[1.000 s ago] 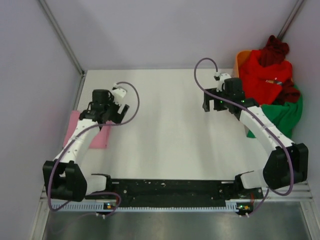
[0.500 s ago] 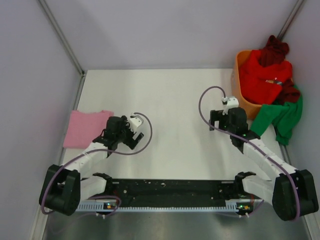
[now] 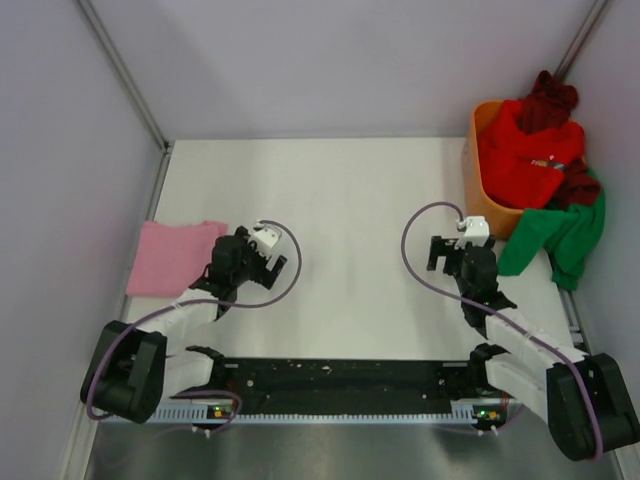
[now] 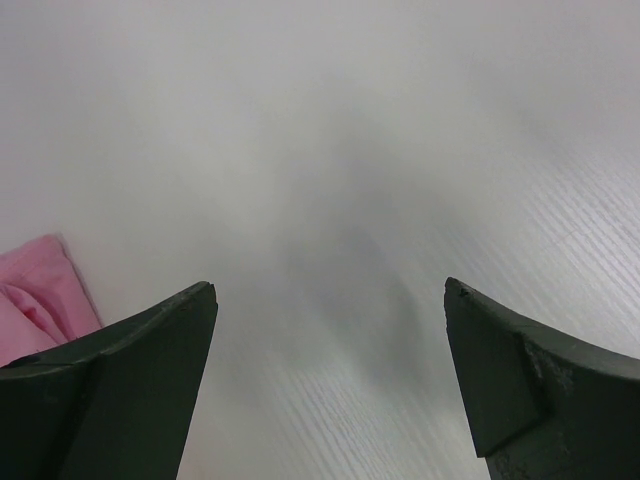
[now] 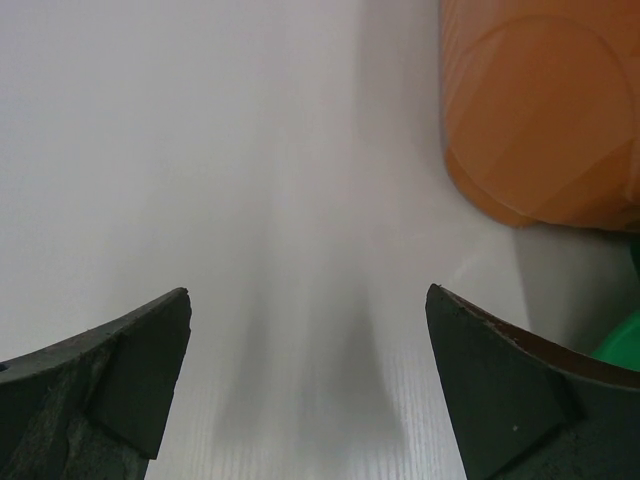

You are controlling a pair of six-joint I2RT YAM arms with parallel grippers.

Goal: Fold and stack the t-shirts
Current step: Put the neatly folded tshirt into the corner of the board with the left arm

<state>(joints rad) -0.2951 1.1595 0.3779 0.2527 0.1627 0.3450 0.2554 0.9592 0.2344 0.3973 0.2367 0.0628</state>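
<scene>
A folded light pink t-shirt (image 3: 172, 256) lies flat at the table's left edge; its corner shows in the left wrist view (image 4: 35, 300). My left gripper (image 3: 252, 255) is open and empty, just right of it, low over the bare table. A bright red t-shirt (image 3: 525, 150) and a dark maroon one (image 3: 552, 100) are piled in the orange basket (image 3: 482, 185). A green t-shirt (image 3: 558, 235) hangs over the basket's near side. My right gripper (image 3: 448, 250) is open and empty, left of the basket's near corner (image 5: 540, 110).
The white table (image 3: 340, 220) is walled by pale panels at the back and sides. A black rail with the arm bases (image 3: 340, 385) runs along the near edge.
Both arms have drawn back toward their bases. The left gripper left the pink t-shirt, which now lies uncovered. The right gripper has moved down away from the basket.
</scene>
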